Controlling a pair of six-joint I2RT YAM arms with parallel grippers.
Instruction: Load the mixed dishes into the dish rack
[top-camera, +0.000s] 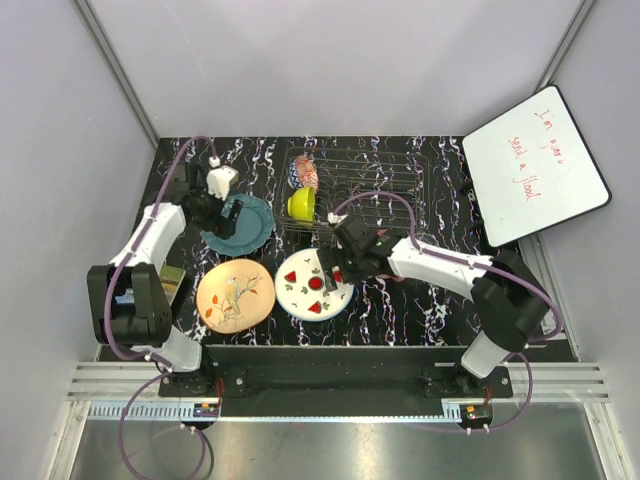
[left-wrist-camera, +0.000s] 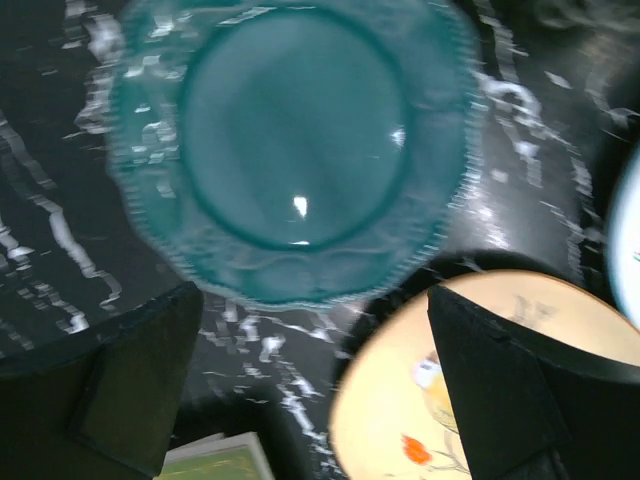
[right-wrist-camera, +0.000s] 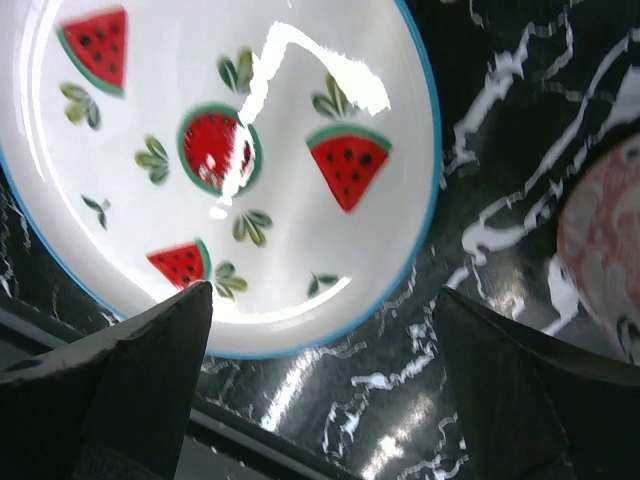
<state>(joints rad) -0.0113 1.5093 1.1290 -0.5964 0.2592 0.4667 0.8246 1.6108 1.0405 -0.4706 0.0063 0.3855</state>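
The counter (top-camera: 420, 305) is black with white veins. Under the left hand (left-wrist-camera: 310, 300) lies the teal plate (left-wrist-camera: 290, 150), and the peach floral plate (left-wrist-camera: 480, 400) lies closer to its wrist. Under the right hand (right-wrist-camera: 320, 300) lies the white plate with red slices (right-wrist-camera: 230, 170). The dish rack (top-camera: 370, 180) stands beyond that hand.

Peach floral plate (left-wrist-camera: 385, 410) and white plate with red slices (right-wrist-camera: 285, 240) both cropped by wrist-view edges.

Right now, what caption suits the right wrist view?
Open right gripper hovers above the white plate with red slices on the black table.
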